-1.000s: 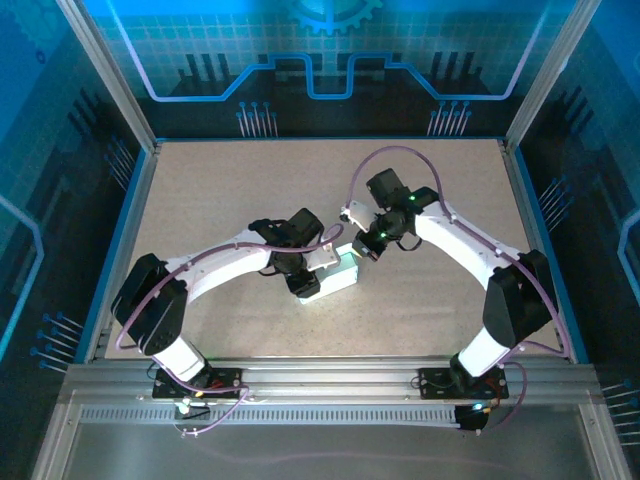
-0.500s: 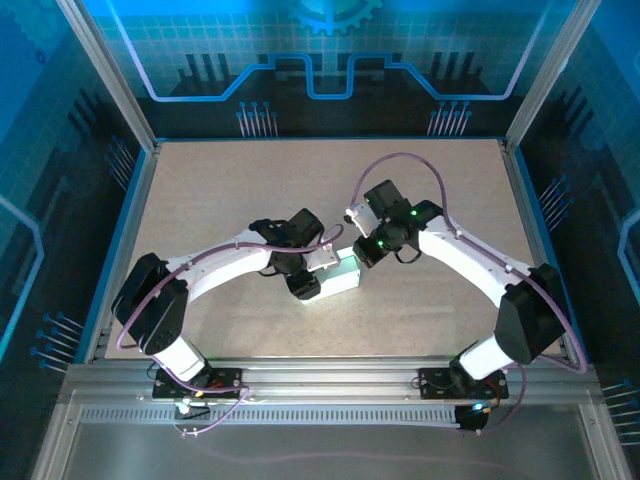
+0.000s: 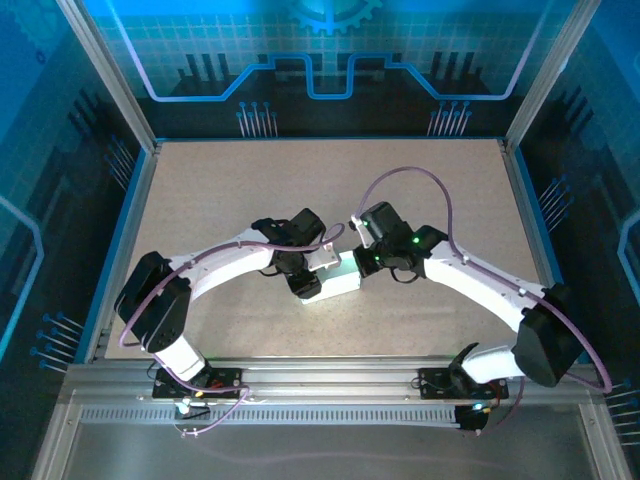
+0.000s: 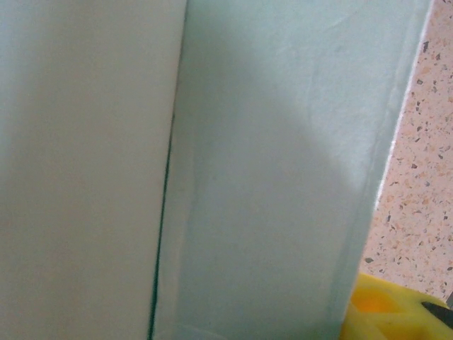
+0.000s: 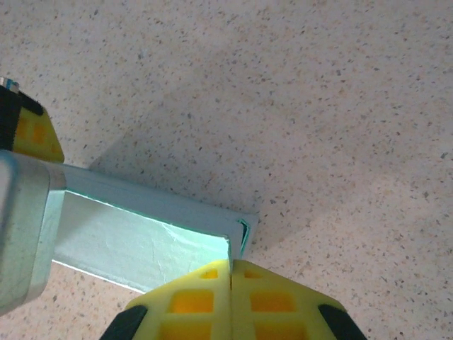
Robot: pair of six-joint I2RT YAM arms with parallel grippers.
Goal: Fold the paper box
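Speckled table (image 3: 220, 200) holds paper box (image 5: 134, 244), largely hidden beneath left gripper (image 3: 309, 285).

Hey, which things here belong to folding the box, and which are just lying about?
Job:
- box
- left gripper, gripping the box
- right gripper, shut, at the box's end

Not the job:
- table
- frame rail
- blue backdrop

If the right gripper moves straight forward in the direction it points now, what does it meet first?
Most likely the paper box: its end corner lies directly ahead of the shut right gripper, perhaps in contact.
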